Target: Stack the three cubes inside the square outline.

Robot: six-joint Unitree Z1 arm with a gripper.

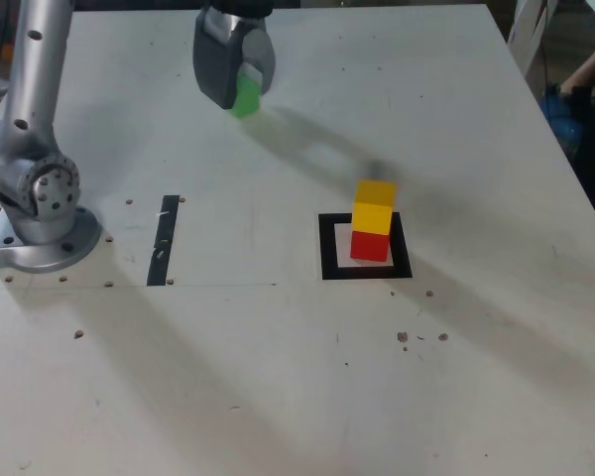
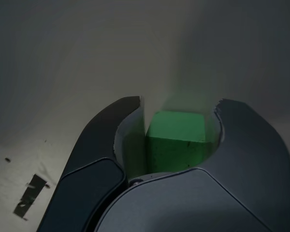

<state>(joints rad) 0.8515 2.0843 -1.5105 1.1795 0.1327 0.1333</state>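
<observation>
- Gripped green cube [image 2: 176, 145] snugly between both fingers [image 2: 253, 150].
- Had yellow cube [image 1: 374, 206] on red cube [image 1: 370, 246] well apart — toward the exterior view's right, nearer that camera.

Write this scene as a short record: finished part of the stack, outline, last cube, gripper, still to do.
Stack: yellow cube on red cube
Outline: black square frame with a white centre, around the red cube's base
Last cube: green cube, between the fingers of the gripper
Gripper: closed on the green cube, away from the stack
Still to do: green cube not yet on the yellow one
</observation>
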